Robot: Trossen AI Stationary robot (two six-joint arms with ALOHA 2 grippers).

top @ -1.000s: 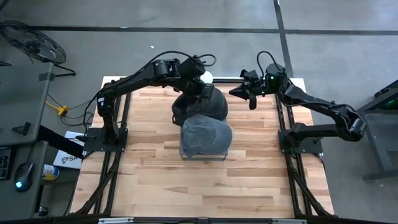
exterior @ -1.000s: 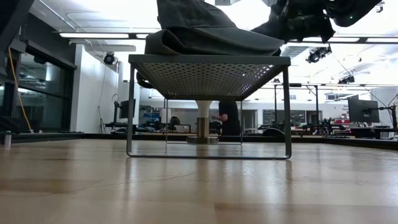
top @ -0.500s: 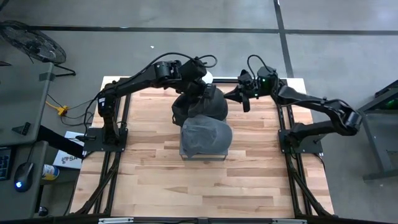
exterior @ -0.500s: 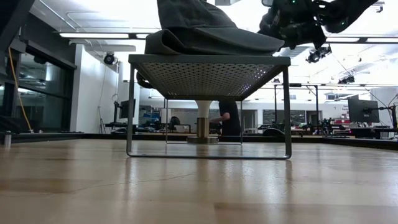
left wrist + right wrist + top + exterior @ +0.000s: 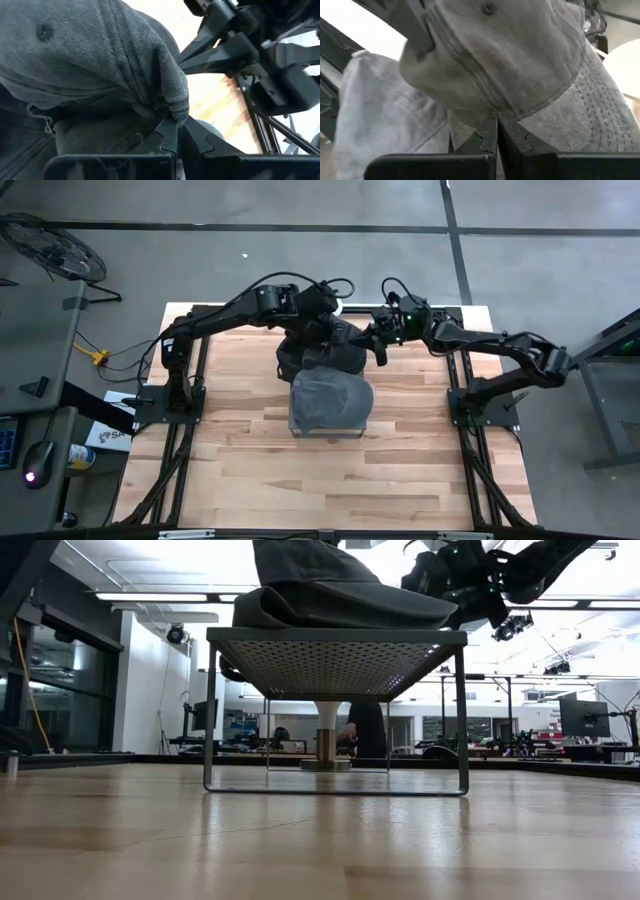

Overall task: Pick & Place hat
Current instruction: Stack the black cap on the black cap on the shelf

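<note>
**Hat Caught in Left Grip**

Left gripper (image 5: 322, 340) clamped on dark hat (image 5: 325, 350), lifted behind grey hat (image 5: 332, 398) on rack (image 5: 336, 640). Right gripper (image 5: 372, 335) pinched shut at brim. Risk: dropping.

Far middle of the wooden surface (image 5: 250, 450) is crowded: dark hat (image 5: 325, 350) flanked closely by the left end effector (image 5: 322, 340) and right end effector (image 5: 372, 338), grey hat (image 5: 332, 400) on its perforated metal stand (image 5: 335, 655) just in front; near half and both side strips lie open.
</note>
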